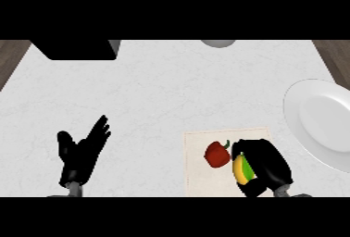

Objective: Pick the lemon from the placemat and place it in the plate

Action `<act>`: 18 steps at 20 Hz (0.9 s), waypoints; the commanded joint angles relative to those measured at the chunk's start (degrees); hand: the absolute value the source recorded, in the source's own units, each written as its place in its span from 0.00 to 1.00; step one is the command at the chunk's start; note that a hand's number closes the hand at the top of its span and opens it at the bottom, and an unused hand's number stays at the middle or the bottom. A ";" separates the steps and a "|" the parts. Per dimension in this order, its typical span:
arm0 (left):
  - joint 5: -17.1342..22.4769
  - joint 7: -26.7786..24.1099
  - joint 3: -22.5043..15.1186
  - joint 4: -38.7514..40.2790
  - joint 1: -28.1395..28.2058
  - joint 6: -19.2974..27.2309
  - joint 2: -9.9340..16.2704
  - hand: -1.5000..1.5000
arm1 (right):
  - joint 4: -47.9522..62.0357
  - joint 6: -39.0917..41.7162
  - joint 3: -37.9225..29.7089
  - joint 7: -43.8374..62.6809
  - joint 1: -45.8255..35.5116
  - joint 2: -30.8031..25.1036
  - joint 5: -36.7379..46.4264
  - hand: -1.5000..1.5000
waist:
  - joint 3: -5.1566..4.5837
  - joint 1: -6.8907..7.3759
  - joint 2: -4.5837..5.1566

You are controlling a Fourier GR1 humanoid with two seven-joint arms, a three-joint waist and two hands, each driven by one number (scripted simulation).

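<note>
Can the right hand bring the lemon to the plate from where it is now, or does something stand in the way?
Probably yes. The right hand is curled round the lemon over the placemat, and the plate lies just to its right. Only bare counter shows between them; the red pepper sits on the other side.

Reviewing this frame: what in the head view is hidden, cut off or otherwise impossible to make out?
- Lemon: mostly covered by the right robot hand curled round it; only a yellow-green strip shows.
- Whether the lemon is lifted off the placemat: cannot tell from above.
- Plate: cut off by the right edge.
- Grey round object and black box: cut by the top edge, identity unclear.
</note>
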 commanded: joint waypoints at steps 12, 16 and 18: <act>0.38 -0.97 1.42 1.04 -0.21 -1.78 1.66 0.50 | -4.69 -32.28 4.92 39.11 -6.25 14.45 16.87 1.00 | 0.05 0.48 -0.04; -1.96 0.63 0.07 3.01 -3.76 2.69 -2.05 0.50 | -8.70 -38.66 8.31 48.28 -5.17 14.51 21.62 1.00 | 0.08 -0.55 0.05; 0.11 0.01 0.90 1.26 -0.80 -0.90 0.25 0.50 | -7.29 -41.34 5.21 51.85 -7.53 14.52 22.33 1.00 | 0.09 0.10 0.11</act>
